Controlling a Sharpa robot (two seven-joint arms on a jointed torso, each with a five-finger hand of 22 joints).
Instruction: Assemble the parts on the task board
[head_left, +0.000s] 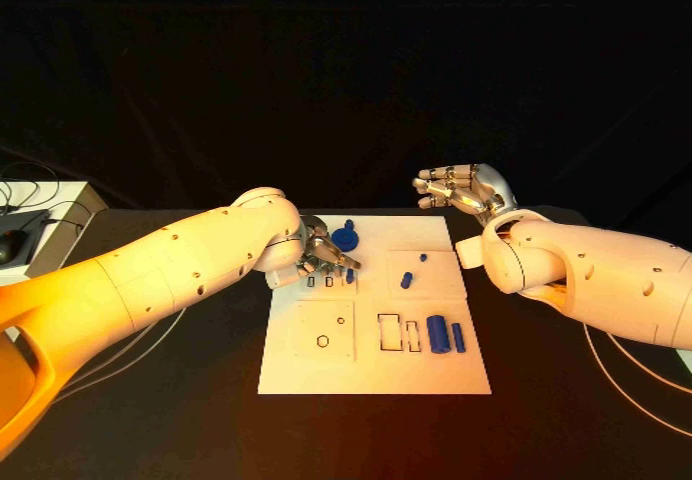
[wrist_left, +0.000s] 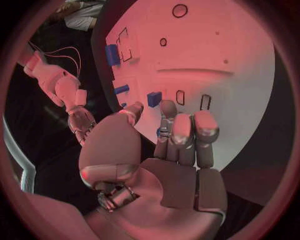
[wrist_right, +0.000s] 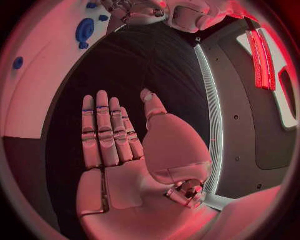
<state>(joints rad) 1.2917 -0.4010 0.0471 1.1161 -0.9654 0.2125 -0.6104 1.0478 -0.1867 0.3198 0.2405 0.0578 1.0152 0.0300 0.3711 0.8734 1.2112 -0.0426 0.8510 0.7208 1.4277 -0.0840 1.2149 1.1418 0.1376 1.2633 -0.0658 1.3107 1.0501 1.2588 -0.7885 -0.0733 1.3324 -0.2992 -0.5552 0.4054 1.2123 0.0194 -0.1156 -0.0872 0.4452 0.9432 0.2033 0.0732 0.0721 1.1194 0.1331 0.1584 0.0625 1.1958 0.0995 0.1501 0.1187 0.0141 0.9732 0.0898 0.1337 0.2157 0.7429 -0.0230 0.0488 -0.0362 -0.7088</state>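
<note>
Currently the left arm is reaching in across the worktop (head_left: 173, 400), its left hand (head_left: 320, 256) hanging over the far-left part of the task board (head_left: 372, 370), fingers pointing down toward the small slots there. In the left wrist view the left hand's fingers (wrist_left: 185, 137) are lying side by side, curled, thumb alongside; nothing is plainly held, though a small blue bit is showing at the fingertips and whether it is pinched cannot be told. The right arm is bending in from the right, with the right hand (head_left: 464, 187) raised beyond the board's far-right corner, well apart from the board, over the dark worktop. In the right wrist view its palm is lying flat with fingers (wrist_right: 103, 132) straight and together, thumb out to the side, holding nothing. On the board, a round blue part (head_left: 345, 238) is sitting near the far edge just beside the left hand, a small blue part (head_left: 408, 279) is lying mid-board, and two long blue parts (head_left: 446, 334) are lying side by side at the right, next to rectangular outlines (head_left: 389, 332).
</note>
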